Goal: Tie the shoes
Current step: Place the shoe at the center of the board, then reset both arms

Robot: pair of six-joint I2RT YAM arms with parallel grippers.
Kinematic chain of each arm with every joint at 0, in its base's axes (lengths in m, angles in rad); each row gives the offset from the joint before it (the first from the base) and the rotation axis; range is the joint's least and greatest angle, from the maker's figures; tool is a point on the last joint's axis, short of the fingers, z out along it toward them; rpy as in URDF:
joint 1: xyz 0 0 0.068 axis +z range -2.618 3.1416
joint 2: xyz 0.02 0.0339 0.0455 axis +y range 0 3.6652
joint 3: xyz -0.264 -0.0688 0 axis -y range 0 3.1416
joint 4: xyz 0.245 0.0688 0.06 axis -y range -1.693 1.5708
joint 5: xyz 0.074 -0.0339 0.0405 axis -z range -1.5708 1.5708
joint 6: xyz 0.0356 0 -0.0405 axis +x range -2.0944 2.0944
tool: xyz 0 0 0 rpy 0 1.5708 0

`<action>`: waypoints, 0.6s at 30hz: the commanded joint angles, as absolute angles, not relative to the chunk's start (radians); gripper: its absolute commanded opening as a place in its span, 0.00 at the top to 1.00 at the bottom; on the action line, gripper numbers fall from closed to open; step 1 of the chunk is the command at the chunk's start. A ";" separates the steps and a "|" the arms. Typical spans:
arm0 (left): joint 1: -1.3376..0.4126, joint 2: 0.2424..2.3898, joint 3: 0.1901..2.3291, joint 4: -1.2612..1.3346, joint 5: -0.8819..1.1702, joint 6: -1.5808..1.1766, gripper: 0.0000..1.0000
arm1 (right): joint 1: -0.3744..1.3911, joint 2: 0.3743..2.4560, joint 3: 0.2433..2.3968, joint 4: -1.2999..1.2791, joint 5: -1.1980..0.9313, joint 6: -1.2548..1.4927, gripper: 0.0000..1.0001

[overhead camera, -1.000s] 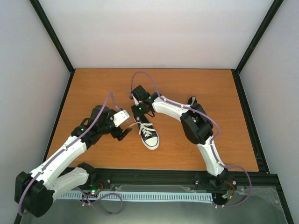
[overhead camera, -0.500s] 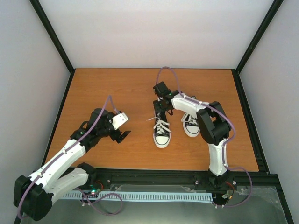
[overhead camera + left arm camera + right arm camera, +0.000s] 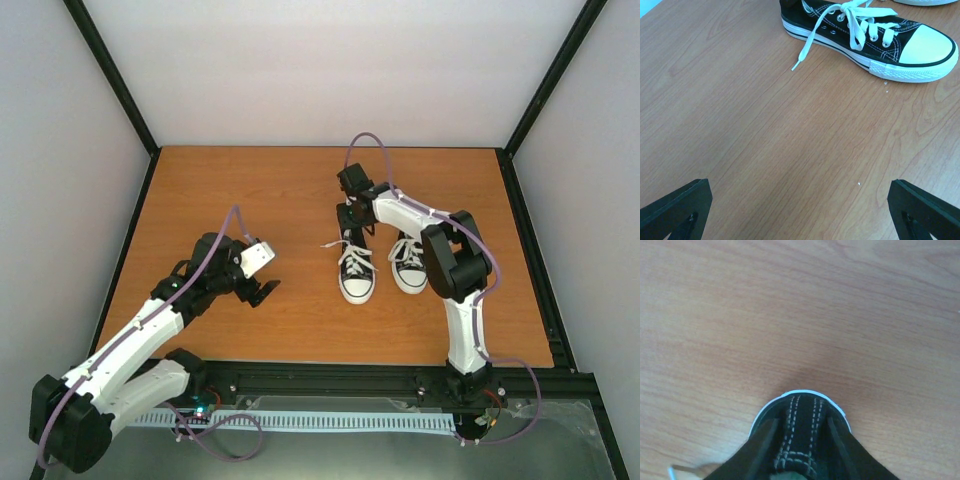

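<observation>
Pair of small black canvas sneakers (image 3: 357,272), white toe caps, side by side on brown wooden worktop (image 3: 230,190). Likely light; canvas soft, white laces (image 3: 855,25) limp: pinch near tips; left gripper (image 3: 262,290) spread, empty; right gripper (image 3: 352,218) straddles one heel (image 3: 800,430), clamping indiscernible.

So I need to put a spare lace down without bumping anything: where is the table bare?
Bare: the far left of the table, beyond the left fingers; its far right corner; the near strip in front of the shoes. Crowded: the middle, where both shoes, a trailing lace and the right fingers sit together.
</observation>
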State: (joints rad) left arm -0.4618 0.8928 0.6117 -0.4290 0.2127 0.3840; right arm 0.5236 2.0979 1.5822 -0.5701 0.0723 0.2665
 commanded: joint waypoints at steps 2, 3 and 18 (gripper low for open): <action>-0.453 0.899 0.623 -0.409 0.215 0.368 0.00 | 0.512 2.053 1.641 -0.605 0.070 0.275 0.48; -0.451 0.902 0.622 -0.408 0.211 0.363 0.00 | 0.510 2.012 1.643 -0.604 0.061 0.277 0.36; -0.111 0.892 0.553 -0.214 -0.211 -0.102 0.00 | -0.024 1.327 1.181 -0.500 -0.172 0.180 0.00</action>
State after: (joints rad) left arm -0.2058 0.9047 0.5617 -0.2832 -0.1059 0.0536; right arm 0.0158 1.4124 1.2961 -0.4694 -0.1364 0.2253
